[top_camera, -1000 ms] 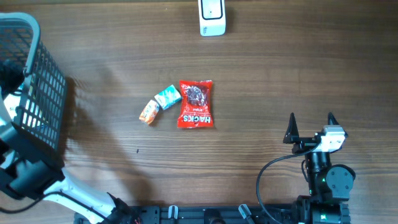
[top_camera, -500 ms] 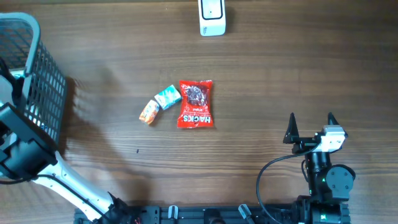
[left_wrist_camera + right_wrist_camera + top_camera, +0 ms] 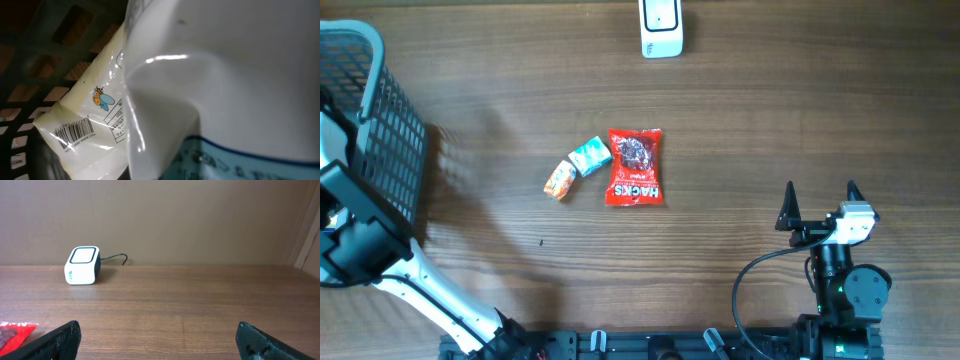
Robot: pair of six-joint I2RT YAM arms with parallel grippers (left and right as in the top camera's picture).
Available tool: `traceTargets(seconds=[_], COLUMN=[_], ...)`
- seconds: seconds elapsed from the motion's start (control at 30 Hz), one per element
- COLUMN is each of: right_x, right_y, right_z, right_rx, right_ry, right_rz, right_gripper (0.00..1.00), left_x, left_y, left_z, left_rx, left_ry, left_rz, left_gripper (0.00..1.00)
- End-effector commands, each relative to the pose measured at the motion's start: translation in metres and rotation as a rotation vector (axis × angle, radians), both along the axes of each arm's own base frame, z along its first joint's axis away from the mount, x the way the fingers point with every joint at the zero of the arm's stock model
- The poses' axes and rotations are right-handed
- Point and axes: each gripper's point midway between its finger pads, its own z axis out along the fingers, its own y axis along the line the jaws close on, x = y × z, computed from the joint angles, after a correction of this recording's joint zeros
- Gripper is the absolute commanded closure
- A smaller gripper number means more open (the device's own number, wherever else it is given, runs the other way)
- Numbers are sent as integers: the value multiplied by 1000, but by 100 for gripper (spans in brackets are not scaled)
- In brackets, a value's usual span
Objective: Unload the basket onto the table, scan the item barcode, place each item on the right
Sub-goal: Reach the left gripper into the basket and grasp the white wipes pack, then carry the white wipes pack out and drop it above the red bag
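While the left arm [image 3: 360,255] is hanging in the basket [image 3: 395,130], its jaws are standing together (whether they are pinching the packet [image 3: 85,135] with the barcode, I cannot tell). The right gripper [image 3: 820,192] is resting wide apart. The scanner [image 3: 661,25] is standing well apart, so the scanning is still lying ahead.

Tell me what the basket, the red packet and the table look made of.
Basket: dark mesh, probably matte plastic or coated wire. Red packet: glossy plastic film, creased and glinting. Table: wood or wood-look laminate, visible grain, satin sheen.
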Motion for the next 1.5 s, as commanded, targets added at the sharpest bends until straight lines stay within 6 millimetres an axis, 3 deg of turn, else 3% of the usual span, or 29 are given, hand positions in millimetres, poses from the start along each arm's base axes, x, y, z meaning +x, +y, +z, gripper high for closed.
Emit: traceTargets(seconds=[0.0, 0.13, 0.27, 0.4, 0.53, 0.6, 0.67, 0.73, 0.8, 0.87, 0.9, 1.0, 1.03, 1.17, 1.23, 1.27, 1.3, 1.33, 1.37, 1.47], right_x=[0, 0, 0, 0, 0, 0, 0, 0, 0, 0, 0, 0, 0, 0, 0, 0, 0, 0, 0, 0], right_y=[-2, -2, -2, -2, -2, -2, -2, -2, -2, -2, -2, -2, -2, -2, -2, -2, -2, -2, -2, -2], right_z=[1, 1, 1, 1, 1, 1, 1, 1, 1, 1, 1, 1, 1, 1, 1, 1, 1, 1, 1, 1], right_rx=[-14, -14, -15, -14, -14, -14, -14, -14, -13, -14, -14, -14, -14, -14, -14, -14, -14, -14, -14, -14], right_ry=[-5, -5, -5, -5, -5, -6, -5, -5, -5, -5, -5, -6, -5, -5, -6, -5, -5, -5, -6, -5], right_rz=[-9, -9, -9, -9, -9, -9, -9, -9, -9, -9, -9, -9, -9, -9, -9, -9, -9, -9, -9, -9], right_gripper=[0, 1, 0, 0, 0, 0, 0, 0, 0, 0, 0, 0, 0, 0, 0, 1, 0, 0, 0, 0], left_x=[6, 33, 51, 47, 25, 15, 14, 20, 36, 47, 49, 52, 52, 55, 57, 58, 60, 62, 63, 64], left_y=[-8, -21, -45, -72, -113, -132, -159, -205, -271, -345, -373, -425, -449, -495, -509, -511, -512, -513, -513, -513], left_z=[11, 84, 188, 274, 358, 385, 396, 393, 374, 352, 342, 302, 275, 205, 164, 153, 139, 129, 123, 123], left_rx=[90, 206, 339, 435, 513, 525, 469, 278, -59, -407, -526, -712, -767, -845, -875, -882, -889, -893, -895, -895], left_ry=[18, -139, -383, -585, -795, -869, -932, -1037, -1111, -1086, -1052, -904, -809, -586, -468, -435, -399, -376, -361, -361], left_rz=[25, -9, -52, -85, -131, -159, -231, -324, -462, -655, -716, -790, -812, -852, -837, -827, -812, -802, -795, -795], left_gripper=[96, 96, 96, 96, 96, 96, 96, 96, 96, 96, 96, 96, 96, 96, 96, 95, 84, 52, 38, 25])
